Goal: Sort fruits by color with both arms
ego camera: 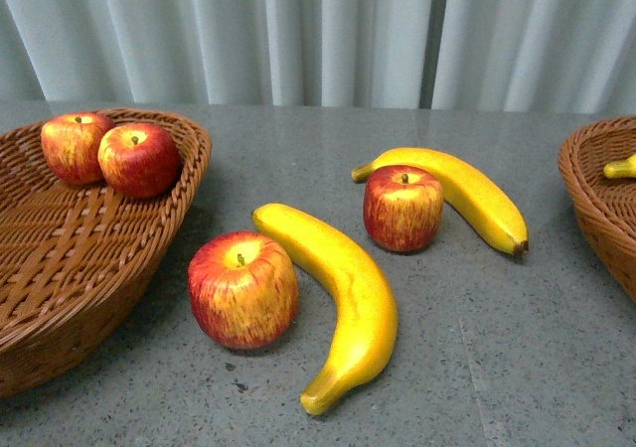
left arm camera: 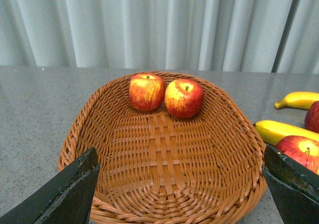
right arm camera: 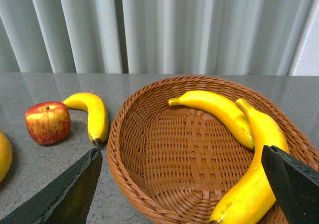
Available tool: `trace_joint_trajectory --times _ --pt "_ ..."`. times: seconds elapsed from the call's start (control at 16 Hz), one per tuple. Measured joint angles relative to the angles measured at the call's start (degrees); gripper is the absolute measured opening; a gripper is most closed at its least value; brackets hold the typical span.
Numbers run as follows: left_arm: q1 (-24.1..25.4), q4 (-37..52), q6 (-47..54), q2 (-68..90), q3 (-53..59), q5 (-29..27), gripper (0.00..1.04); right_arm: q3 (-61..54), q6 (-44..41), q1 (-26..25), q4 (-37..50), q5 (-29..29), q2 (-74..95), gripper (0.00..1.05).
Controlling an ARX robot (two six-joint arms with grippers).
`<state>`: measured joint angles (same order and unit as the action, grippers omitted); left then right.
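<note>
On the grey table lie a near red apple (ego camera: pixel 242 289), a long near banana (ego camera: pixel 344 295), a far apple (ego camera: pixel 402 208) and a far banana (ego camera: pixel 462 191). Two apples (ego camera: pixel 76 146) (ego camera: pixel 139 158) sit in the left wicker basket (ego camera: pixel 89 268); they also show in the left wrist view (left arm camera: pixel 146 91) (left arm camera: pixel 184 97). The right basket (right arm camera: pixel 149 184) holds two bananas (right arm camera: pixel 214 109) (right arm camera: pixel 254 169). My left gripper (left arm camera: pixel 182 194) is open above the left basket. My right gripper (right arm camera: pixel 184 194) is open above the right basket. Neither arm shows in the front view.
The right basket's rim (ego camera: pixel 596 199) shows at the front view's right edge with a banana tip (ego camera: pixel 620 167) inside. Pale curtains hang behind the table. The grey tabletop (ego camera: pixel 497 368) runs between the baskets.
</note>
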<state>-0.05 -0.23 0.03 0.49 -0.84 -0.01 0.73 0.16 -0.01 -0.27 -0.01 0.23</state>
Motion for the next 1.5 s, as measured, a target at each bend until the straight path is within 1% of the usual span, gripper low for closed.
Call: trace_joint_trajectory --times 1.5 --pt "0.0 0.0 0.0 0.0 0.0 0.0 0.98 0.0 0.0 0.0 0.0 0.0 0.0 0.98"
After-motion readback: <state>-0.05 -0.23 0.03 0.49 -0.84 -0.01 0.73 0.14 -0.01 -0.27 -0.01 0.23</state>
